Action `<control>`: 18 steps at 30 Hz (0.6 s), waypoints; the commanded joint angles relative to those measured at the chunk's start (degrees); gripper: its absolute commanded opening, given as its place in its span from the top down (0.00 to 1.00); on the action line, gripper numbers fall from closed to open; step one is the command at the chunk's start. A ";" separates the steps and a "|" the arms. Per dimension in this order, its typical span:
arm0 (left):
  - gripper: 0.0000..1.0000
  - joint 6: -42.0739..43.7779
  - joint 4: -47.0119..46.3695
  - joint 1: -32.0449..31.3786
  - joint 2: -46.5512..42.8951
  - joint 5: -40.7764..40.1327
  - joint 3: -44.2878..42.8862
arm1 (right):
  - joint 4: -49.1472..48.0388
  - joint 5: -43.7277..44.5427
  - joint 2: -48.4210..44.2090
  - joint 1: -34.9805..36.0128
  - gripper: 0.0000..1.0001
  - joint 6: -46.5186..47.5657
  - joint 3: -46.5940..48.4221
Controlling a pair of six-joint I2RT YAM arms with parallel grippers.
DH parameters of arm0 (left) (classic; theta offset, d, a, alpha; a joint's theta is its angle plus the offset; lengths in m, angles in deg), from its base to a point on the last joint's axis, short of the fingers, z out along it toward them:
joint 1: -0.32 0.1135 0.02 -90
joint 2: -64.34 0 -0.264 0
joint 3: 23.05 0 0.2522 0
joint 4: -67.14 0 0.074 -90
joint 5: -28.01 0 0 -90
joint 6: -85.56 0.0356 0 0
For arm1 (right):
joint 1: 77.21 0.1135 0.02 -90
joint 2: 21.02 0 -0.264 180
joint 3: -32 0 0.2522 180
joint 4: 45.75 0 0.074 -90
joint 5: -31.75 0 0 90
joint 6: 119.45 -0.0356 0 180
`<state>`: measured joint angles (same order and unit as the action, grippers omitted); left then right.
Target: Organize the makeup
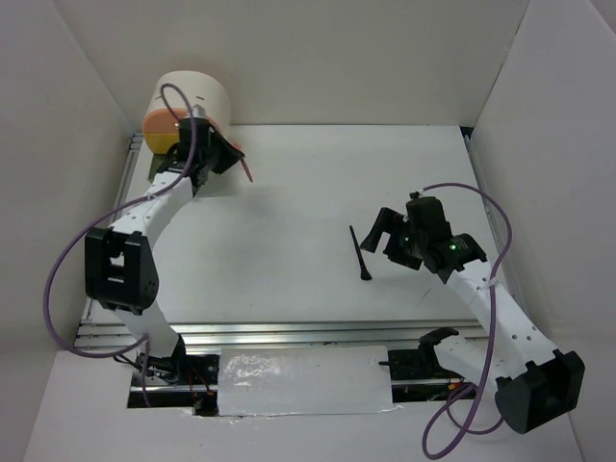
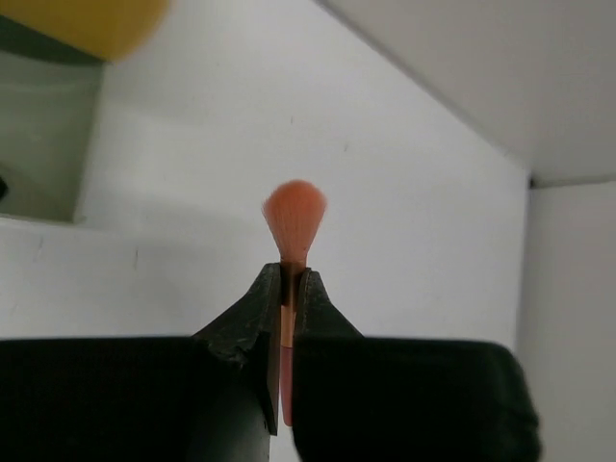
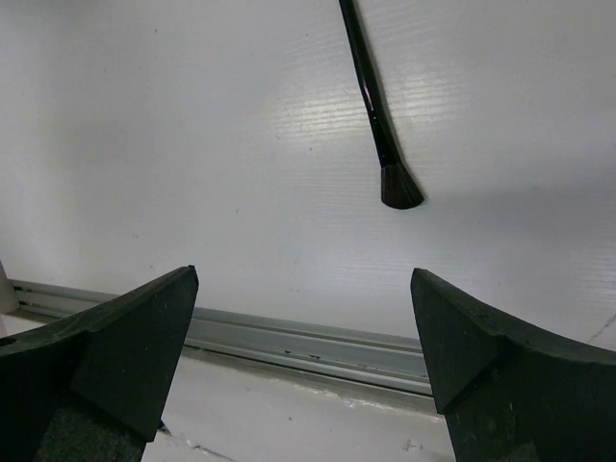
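Observation:
My left gripper (image 1: 226,152) is shut on a thin coral-pink makeup brush (image 1: 246,169) at the back left, beside the round drawer box. In the left wrist view the brush (image 2: 294,219) stands up between the closed fingertips, its fluffy head above them. My right gripper (image 1: 383,228) is open and empty, right of a thin black brush (image 1: 360,254) that lies on the table. In the right wrist view the black brush (image 3: 377,125) lies ahead of the wide-open fingers (image 3: 144,327), its dark head pointing toward me. The other makeup items are out of view.
The round cream-and-orange drawer box (image 1: 188,106) stands in the back left corner; its orange edge (image 2: 96,24) shows in the left wrist view. White walls enclose the table on three sides. A metal rail (image 1: 289,332) runs along the near edge.

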<state>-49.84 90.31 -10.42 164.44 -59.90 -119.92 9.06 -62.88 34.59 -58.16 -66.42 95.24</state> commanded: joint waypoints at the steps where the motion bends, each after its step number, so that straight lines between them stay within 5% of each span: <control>1: 1.00 -14.95 -15.34 4.23 -4.11 2.40 6.63 | -2.82 -1.44 -0.51 -0.77 0.00 0.32 0.71; 10: 0.92 -32.88 -16.52 12.76 -3.68 -9.63 7.78 | -1.86 -1.00 -2.44 -0.59 0.00 0.50 0.19; 18: 0.88 -36.77 -13.89 16.54 1.33 -11.58 4.80 | -1.51 -1.62 -3.49 -0.59 0.00 -0.12 -0.78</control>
<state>-83.26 76.13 4.88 163.93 -69.13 -112.56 9.06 -63.79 32.30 -58.51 -66.51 94.86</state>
